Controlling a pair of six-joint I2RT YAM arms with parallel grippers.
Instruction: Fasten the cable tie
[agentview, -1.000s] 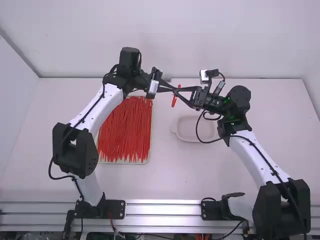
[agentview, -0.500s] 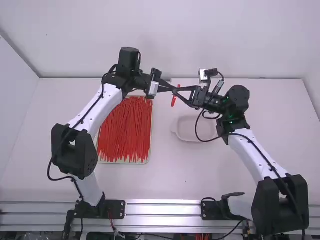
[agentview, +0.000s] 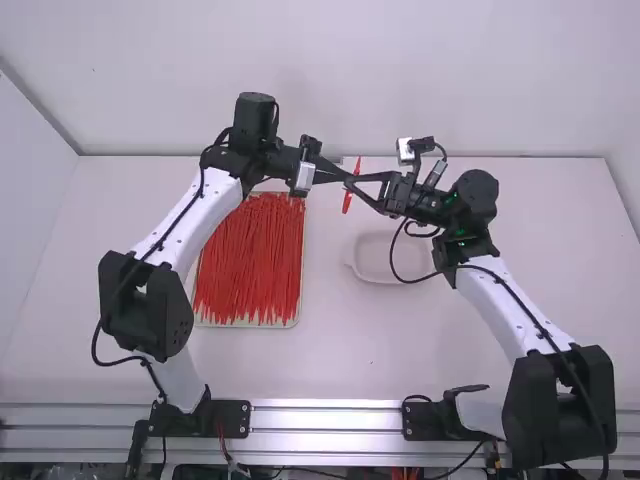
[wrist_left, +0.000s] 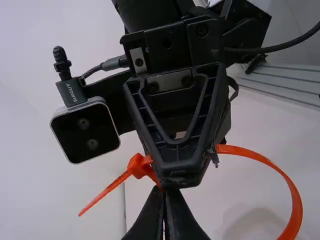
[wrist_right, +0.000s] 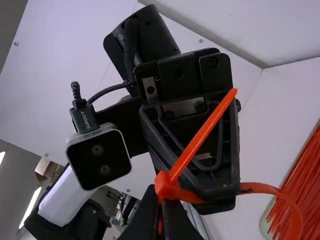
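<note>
1. Up over the far middle of the table (agentview: 330, 330), the two arms meet tip to tip, with one red cable tie (agentview: 348, 195) caught between them in mid-air.
2. The left gripper (agentview: 338, 178) comes in from the left. In its own wrist view its black fingers (wrist_left: 150, 220) are pressed tight together with no gap between them, and their tips run straight up to the tie's head (wrist_left: 137, 165).
3. The right gripper (agentview: 357, 186) comes in from the right. Its fingers (wrist_right: 147, 215) are clamped together as well, pinching the tie just below its boxy head (wrist_right: 165, 186), and a sliver of orange shows between them.
4. The tie is already threaded into a loop. The loop (wrist_right: 280, 197) bulges out to one side of the head, and the free tail (wrist_right: 210, 125) slants up across the face of the left gripper.
5. In the high view that tail pokes up above both grippers, and the rest of the tie hangs just below them.
6. Down on the table, a bundle of red ties (agentview: 250, 260) lies on a beige mat (agentview: 296, 318) under the left arm.
7. A white dish (agentview: 385, 262) sits beside the mat, below the right gripper.
</note>
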